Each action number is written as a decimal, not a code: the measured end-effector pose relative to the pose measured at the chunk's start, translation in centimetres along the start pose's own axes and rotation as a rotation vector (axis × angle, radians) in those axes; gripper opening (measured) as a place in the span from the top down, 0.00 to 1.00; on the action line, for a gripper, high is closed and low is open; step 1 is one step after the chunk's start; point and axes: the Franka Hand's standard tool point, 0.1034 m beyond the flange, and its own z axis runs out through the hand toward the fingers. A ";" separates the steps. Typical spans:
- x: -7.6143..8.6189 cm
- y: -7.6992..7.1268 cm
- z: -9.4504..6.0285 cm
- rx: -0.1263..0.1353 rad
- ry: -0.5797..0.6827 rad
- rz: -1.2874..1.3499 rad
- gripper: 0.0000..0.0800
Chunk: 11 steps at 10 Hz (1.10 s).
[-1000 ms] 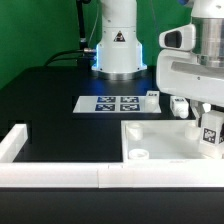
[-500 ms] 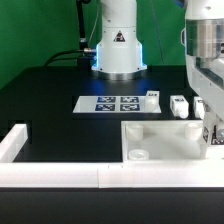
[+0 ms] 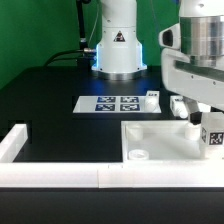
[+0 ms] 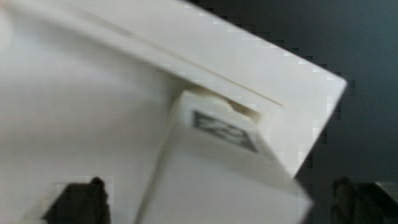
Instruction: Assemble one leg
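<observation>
Exterior view: the arm's white wrist housing fills the upper corner on the exterior view's right, with the gripper [image 3: 200, 118] hanging below it over the far right part of the white tabletop [image 3: 165, 143]. The tabletop lies flat on the black table [image 3: 50, 100], tucked into the corner of the white wall [image 3: 60, 176] that runs along the near edge. A white leg [image 3: 211, 133] carrying a black-and-white tag stands roughly upright at the tabletop's right side, directly under the gripper; whether the fingers touch it cannot be told from this view. Two more small white parts sit on the black table just behind the tabletop: one [image 3: 152, 97] beside the marker board [image 3: 115, 103], another [image 3: 179, 106] further toward the exterior view's right. A short round leg [image 3: 140, 155] rests on the tabletop's near left corner. Wrist view: both dark fingertips [image 4: 79, 200] show at the frame edge, spread wide apart, with the tabletop [image 4: 89, 110] surface and the tagged leg [image 4: 228, 125] lying between them farther off. Jaws wide open, nothing gripped.
</observation>
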 end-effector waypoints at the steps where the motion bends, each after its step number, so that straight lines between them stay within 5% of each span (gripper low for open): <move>1: -0.2 0.1 0.1 0.011 0.012 -0.070 0.20; 4: -0.1 0.3 0.2 0.005 0.013 -0.232 0.19; 6: -0.5 0.1 -0.1 -0.042 0.016 -0.587 0.19; 9: -0.5 0.1 0.0 -0.050 0.019 -0.703 0.20; 10: -0.5 0.1 0.0 -0.050 0.019 -0.696 0.44; 11: -0.5 0.1 0.0 -0.050 0.019 -0.674 0.44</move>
